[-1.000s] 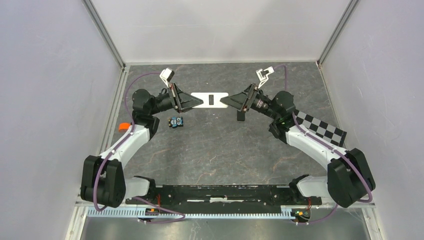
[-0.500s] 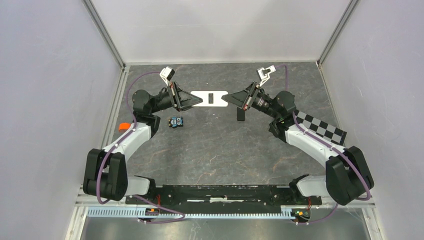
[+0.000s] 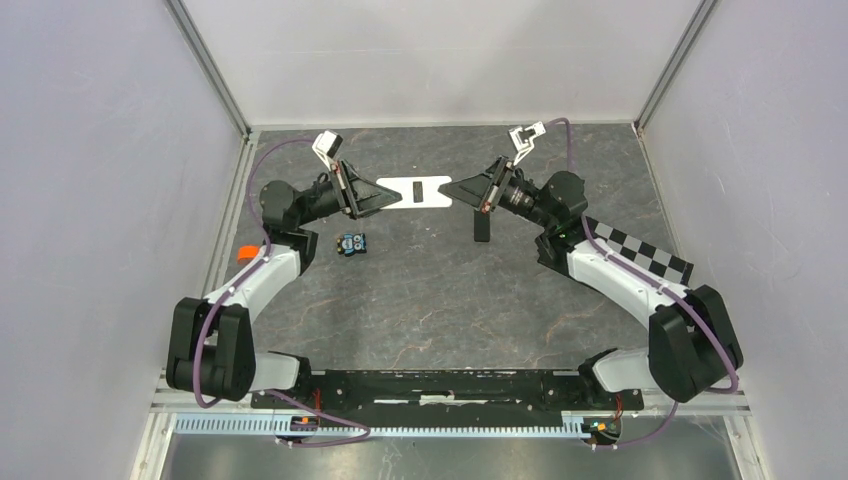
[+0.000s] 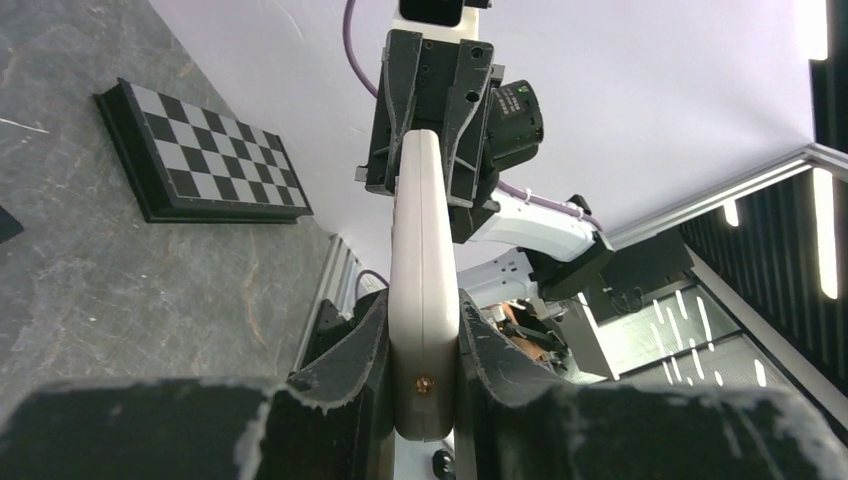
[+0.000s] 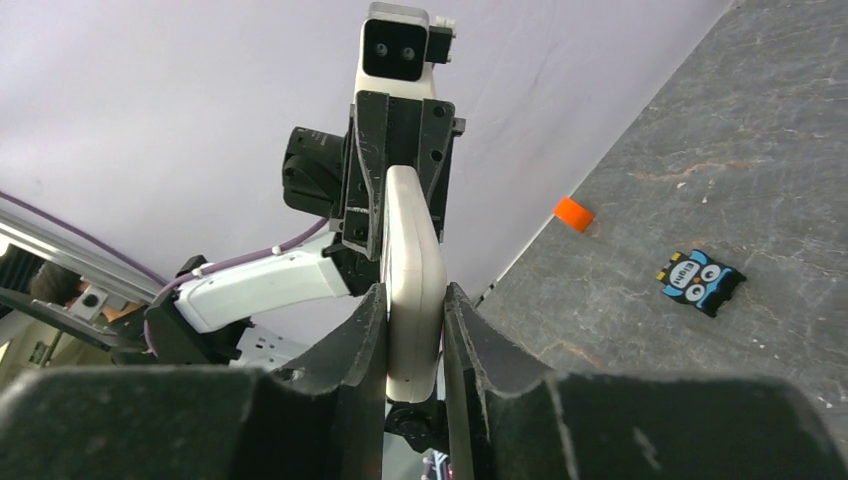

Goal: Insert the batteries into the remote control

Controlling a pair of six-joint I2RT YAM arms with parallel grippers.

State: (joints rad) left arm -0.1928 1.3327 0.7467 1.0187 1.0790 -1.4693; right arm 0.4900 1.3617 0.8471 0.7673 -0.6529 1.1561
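- Holding the remote control [image 3: 418, 191] by its two ends, the left gripper [image 3: 383, 196] and the right gripper [image 3: 457, 192] each have their fingers drawn in narrow on the white body. It spans level between them and appears raised off the worktop [image 3: 430, 300], close to the middle of the far edge.
- Done, as I judge it: the remote is picked up and steadied. A dark slot shows in its upper face, probably the open battery bay. Whether any cell sits inside cannot be told.
- A small black strip [image 3: 481, 227] lies on the worktop just nearer than the right gripper. It may be the bay's cover.
- The batteries [image 3: 350, 243] lie in a small dark-and-blue cluster toward the left edge, nearer than the remote and apart from both grippers. None is in hand.
- Left to do: free one gripper, fetch the cells, seat them in the bay and close it. Loading itself looks not yet begun.
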